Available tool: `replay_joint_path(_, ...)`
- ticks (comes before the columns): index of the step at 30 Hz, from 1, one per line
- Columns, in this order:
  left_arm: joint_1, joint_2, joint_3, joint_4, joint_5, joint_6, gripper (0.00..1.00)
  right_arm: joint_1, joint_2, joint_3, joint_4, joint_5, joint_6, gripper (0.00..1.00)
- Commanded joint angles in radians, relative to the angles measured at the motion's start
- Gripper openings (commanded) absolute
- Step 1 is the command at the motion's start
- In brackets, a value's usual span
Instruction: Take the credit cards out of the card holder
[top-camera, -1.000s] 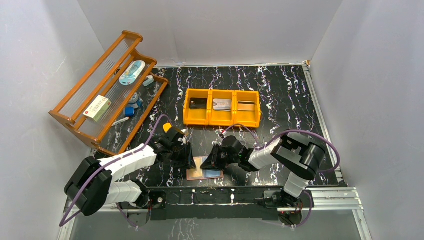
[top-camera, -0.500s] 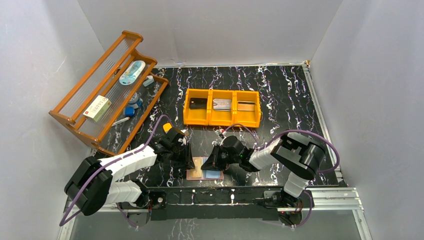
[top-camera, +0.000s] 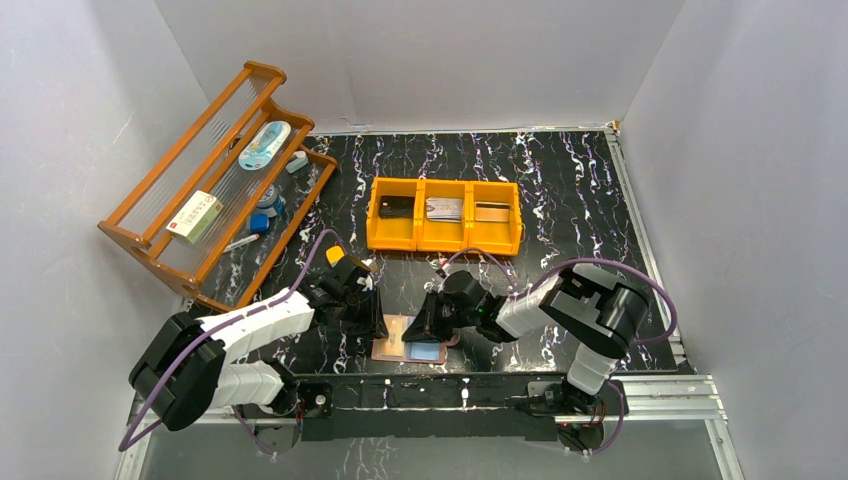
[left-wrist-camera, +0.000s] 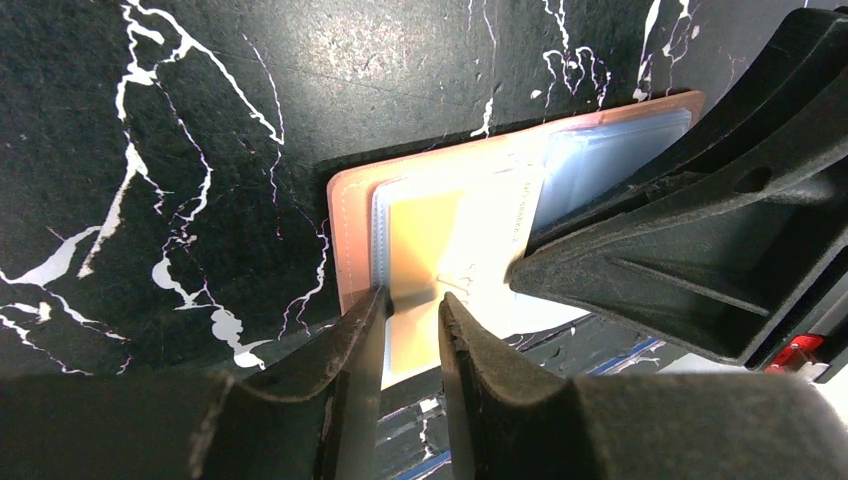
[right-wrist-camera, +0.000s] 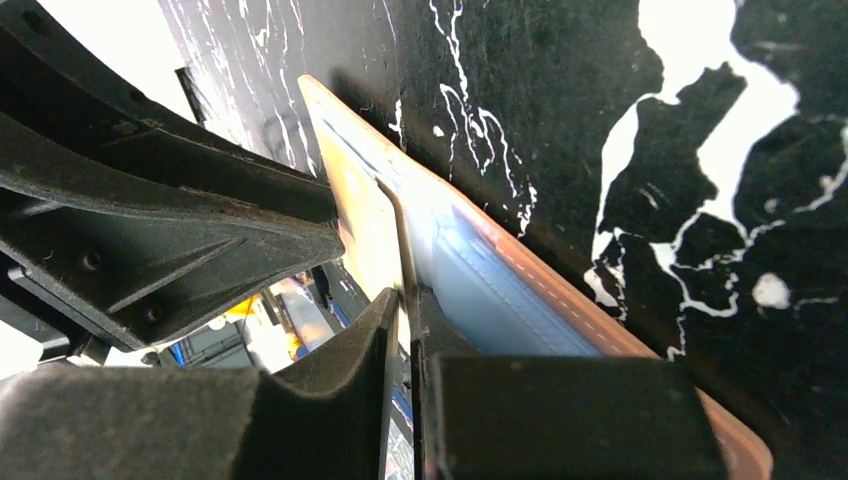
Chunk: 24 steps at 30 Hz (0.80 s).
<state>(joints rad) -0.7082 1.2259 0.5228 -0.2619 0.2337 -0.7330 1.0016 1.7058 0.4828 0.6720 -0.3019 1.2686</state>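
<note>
Card holder (top-camera: 412, 342) is lying open and flat at the near edge of the table (top-camera: 560, 200), lining upward, its long axis running left to right. Left gripper (top-camera: 380, 324) is standing over its left end. Right gripper (top-camera: 430, 324) is reaching onto its middle from the right. The two are facing each other across it, just apart.

The left wrist view is showing what the overhead view cannot. A yellow-orange credit card (left-wrist-camera: 425, 225) is sitting in the left half of the lining, its near end running into the left jaws. Those jaws are standing narrow with a plain gap between them, so in my judgement they are straddling the card, not pinching it.

The right wrist view is showing the right jaws all but shut on a thin edge (right-wrist-camera: 400, 235) rising beside the pale blue lining. Whether it is a card or a pocket leaf, I cannot tell.

Judgement: the left arm is the nearer to this card, but the draw is falling to the right arm, its jaws closing on the thin edge, while the left arm is staying still at the holder's left end.
</note>
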Motion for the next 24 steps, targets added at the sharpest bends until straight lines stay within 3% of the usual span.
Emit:
replay_joint_path(1,-0.028,0.025,-0.005,0.005,0.048,-0.006,0.24,0.024,-0.014,0.086,-0.083,0.065,-0.049,0.14)
replay_joint_path(6,-0.028,0.013,-0.016,0.001,0.005,-0.034,0.24,0.029,-0.077,0.088,-0.192,0.128,-0.097,0.00)
replay_joint_path(24,-0.028,0.018,-0.027,-0.013,-0.017,-0.031,0.24,0.014,-0.170,-0.012,-0.226,0.126,-0.093,0.00)
